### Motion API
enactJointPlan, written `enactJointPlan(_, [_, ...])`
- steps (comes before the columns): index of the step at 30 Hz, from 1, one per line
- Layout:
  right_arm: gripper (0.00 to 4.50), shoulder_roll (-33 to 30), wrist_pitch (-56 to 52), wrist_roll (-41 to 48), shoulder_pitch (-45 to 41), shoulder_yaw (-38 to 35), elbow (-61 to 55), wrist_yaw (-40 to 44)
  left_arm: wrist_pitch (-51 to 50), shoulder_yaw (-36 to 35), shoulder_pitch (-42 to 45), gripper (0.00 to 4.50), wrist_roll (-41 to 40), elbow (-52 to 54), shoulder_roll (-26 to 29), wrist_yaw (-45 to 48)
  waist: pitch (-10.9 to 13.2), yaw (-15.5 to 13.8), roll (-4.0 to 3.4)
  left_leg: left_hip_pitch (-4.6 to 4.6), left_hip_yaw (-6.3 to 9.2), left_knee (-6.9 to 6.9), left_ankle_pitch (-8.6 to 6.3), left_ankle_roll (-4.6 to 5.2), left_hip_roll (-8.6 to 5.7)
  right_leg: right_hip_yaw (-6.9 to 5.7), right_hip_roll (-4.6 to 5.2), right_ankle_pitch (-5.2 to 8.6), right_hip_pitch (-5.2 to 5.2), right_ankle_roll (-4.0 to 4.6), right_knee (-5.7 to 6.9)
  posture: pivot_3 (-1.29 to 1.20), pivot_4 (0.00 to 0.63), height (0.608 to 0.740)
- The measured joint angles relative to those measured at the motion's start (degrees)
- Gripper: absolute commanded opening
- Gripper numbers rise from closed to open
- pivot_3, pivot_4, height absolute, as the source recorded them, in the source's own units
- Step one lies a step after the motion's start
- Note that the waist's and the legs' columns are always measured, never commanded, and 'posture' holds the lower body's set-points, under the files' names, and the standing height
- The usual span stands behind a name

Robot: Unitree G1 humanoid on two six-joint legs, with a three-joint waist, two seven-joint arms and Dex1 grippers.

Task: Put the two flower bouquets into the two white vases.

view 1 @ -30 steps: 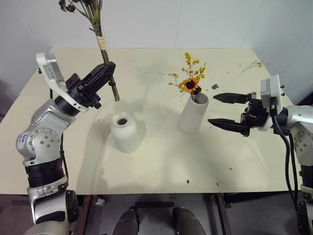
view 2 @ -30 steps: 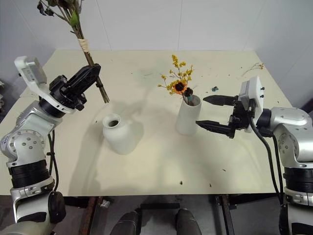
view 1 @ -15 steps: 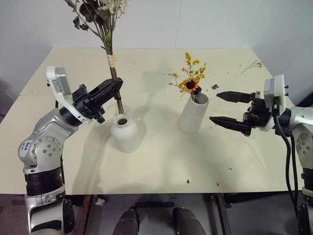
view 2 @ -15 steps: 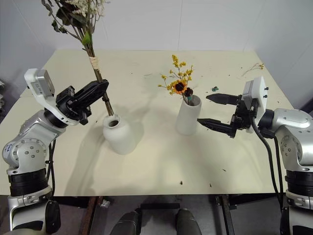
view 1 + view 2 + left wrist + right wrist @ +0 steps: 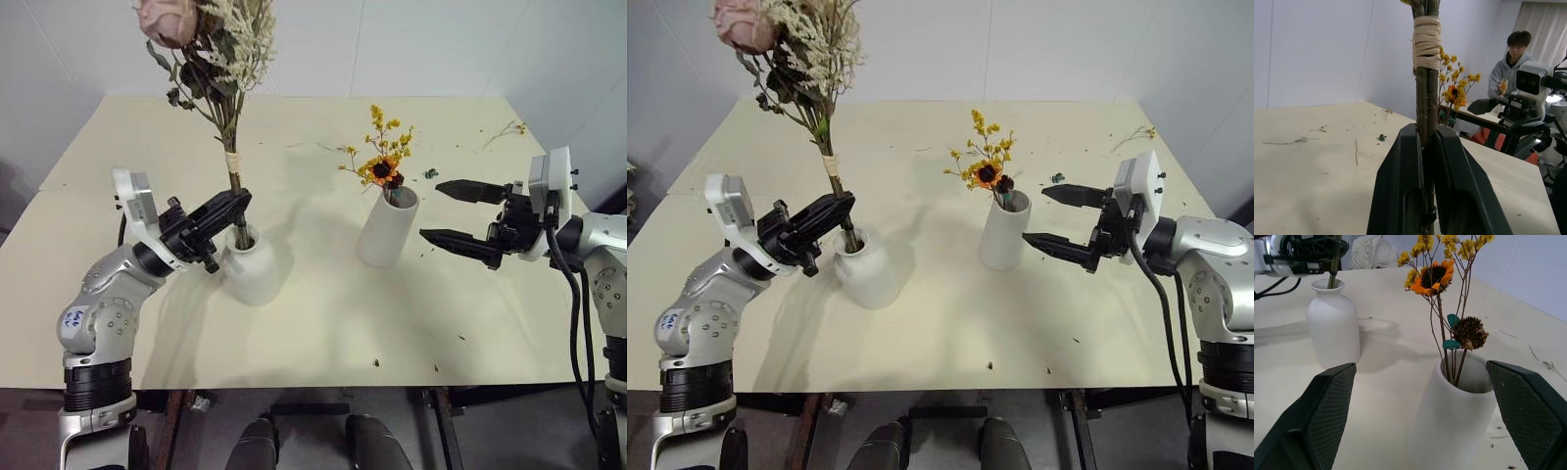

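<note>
Nearest the robot, on the left of the cream table, the left gripper is clenched on the bound stems of the rose bouquet, holding them roughly upright with the stem ends entering the narrow mouth of the rounded vase. From the left wrist view the black fingers pinch the stems just below the pale binding. Level with it on the right, the right gripper hangs with its jaws spread wide and nothing between them, just beside the tall vase without touching it. That vase already carries the yellow bouquet, so half the job looks finished. Farther back, loose twigs lie near the table's far right corner (scraps, not part of the task). The step in hand seems to be seating the roses: the next move calls for lowering the stems straight down through the neck, then letting go once they rest inside, taking care that the top-heavy bunch does not tip the vase.
</note>
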State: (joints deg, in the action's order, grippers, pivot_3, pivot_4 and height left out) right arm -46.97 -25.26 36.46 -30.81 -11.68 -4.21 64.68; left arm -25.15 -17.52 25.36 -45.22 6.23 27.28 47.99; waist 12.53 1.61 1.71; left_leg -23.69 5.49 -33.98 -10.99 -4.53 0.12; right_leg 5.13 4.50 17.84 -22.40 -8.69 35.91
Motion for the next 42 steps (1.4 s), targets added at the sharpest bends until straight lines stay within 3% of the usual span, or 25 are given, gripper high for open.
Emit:
enactJointPlan(2, [4.50, 0.0, 0.0, 0.0, -0.1, 0.0, 0.0, -0.1, 1.1, 0.2, -0.5, 0.04, 0.5, -0.2, -0.3, 0.7, 0.0, 0.0, 0.00, 0.00, 0.00, 0.00, 0.00, 0.00, 0.00, 0.00, 0.00, 0.00, 0.00, 0.00, -0.01, 0.00, 0.150, 0.740])
enactJointPlan(16, [4.50, 2.2, 0.5, -0.2, -2.3, 0.3, 2.3, -0.2, 0.2, -1.8, -6.0, 4.46, -1.3, 4.5, 3.5, 1.3, 0.0, 0.0, 0.00, 0.00, 0.00, 0.02, -0.01, 0.01, 0.01, 0.00, 0.00, 0.01, -0.01, 0.03, -0.02, 0.00, 0.150, 0.740])
enactJointPlan(26, [4.50, 3.1, 2.1, -1.6, -3.9, 1.5, 5.3, 1.9, -0.6, -5.0, -10.0, 4.49, 0.6, 4.0, 17.7, 7.7, 0.0, 0.2, -0.01, 0.04, -0.01, 0.21, -0.01, 0.01, 0.04, -0.02, 0.00, 0.15, -0.06, 0.29, -0.06, 0.00, 0.150, 0.740])
enactJointPlan(32, [4.50, -1.6, 4.3, -2.7, -0.4, -1.3, 6.8, 4.4, 3.3, -9.0, -9.4, 4.49, 2.2, -0.7, 23.8, 14.1, 0.0, -0.2, -0.01, 0.04, -0.03, 0.46, -0.01, 0.01, 0.05, -0.05, 0.02, 0.19, -0.07, 0.34, -0.25, 0.00, 0.150, 0.740])
enactJointPlan(37, [4.50, -3.8, 5.1, -3.3, 8.3, -5.4, 3.9, 4.1, 9.3, -7.7, -3.6, 4.49, 6.9, -10.5, 24.0, 16.0, 0.0, 0.0, -0.02, 0.05, -0.07, 0.57, -0.01, 0.01, 0.05, -0.04, 0.02, 0.14, -0.07, 0.22, -0.30, 0.00, 0.150, 0.740])
enactJointPlan(42, [4.50, -4.0, 4.7, -2.9, 13.9, -9.9, -0.3, 1.7, 10.9, -4.1, -1.3, 4.49, 8.4, -13.5, 20.9, 16.1, 0.0, 0.4, -0.02, 0.13, -0.09, 0.57, -0.01, 0.01, 0.11, -0.02, -0.02, 0.12, -0.10, 0.19, -0.14, 0.00, 0.150, 0.740])
